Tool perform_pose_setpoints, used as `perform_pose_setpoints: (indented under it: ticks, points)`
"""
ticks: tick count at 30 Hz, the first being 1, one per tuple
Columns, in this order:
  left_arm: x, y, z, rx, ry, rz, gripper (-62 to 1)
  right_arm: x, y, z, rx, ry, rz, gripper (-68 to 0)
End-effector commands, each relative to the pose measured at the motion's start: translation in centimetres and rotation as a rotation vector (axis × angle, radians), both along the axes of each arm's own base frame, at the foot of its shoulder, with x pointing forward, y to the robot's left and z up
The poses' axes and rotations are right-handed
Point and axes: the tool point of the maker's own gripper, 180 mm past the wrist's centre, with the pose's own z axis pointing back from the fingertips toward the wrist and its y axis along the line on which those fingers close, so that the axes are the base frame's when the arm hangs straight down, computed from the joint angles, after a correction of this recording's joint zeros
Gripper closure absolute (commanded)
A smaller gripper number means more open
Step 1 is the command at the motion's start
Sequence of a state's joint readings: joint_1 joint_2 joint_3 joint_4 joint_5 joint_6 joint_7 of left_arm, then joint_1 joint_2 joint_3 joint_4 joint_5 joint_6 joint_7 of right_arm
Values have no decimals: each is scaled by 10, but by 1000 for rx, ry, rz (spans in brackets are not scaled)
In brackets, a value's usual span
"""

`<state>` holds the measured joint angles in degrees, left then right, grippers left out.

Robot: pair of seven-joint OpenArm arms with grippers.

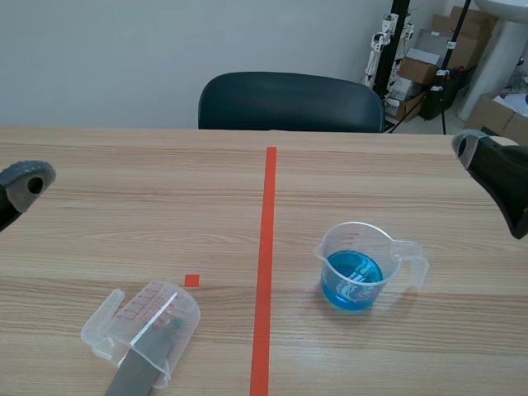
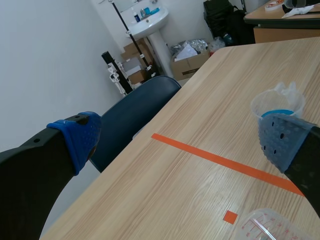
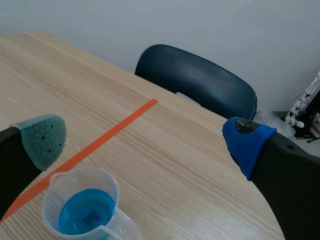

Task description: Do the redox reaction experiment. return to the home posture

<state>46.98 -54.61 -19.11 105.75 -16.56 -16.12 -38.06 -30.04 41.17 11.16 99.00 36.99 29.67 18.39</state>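
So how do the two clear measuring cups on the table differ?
The right cup stands upright; the left cup lies on its side. The right cup holds blue liquid; the left cup shows none, only a grey strip sticking out of its mouth. Both are clear plastic with a handle.

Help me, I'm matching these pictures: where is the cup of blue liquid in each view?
Scene view: the cup of blue liquid stands just right of the tape line.
Left wrist view: the cup is ahead of the left gripper, partly hidden by it.
Right wrist view: the cup is under the right gripper.
Shared landmark: the tape line, seen in all three.
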Motion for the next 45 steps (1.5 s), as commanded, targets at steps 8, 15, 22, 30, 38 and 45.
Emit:
perform_pose_setpoints:
  ticks: [8,15,22,30,38,45]
  points:
    - [1,-18,-11,-62,51,2,-623,1,22,22,-14,-43,32,-679]
    - [4,-31,-14,-48,8,-3,-623,-5,31,27,-45,-86,19,-646]
    - [5,-47,-31,14,42,-31,-623,-15,44,24,-86,-109,25,-646]
    - [6,-49,-29,8,34,-36,-623,-24,39,25,-82,-160,-6,-646]
    - [6,-49,-29,7,34,-36,-623,-40,43,25,-88,-199,26,-646]
    - [6,-49,-29,7,34,-37,-623,-46,43,27,-116,-236,45,-679]
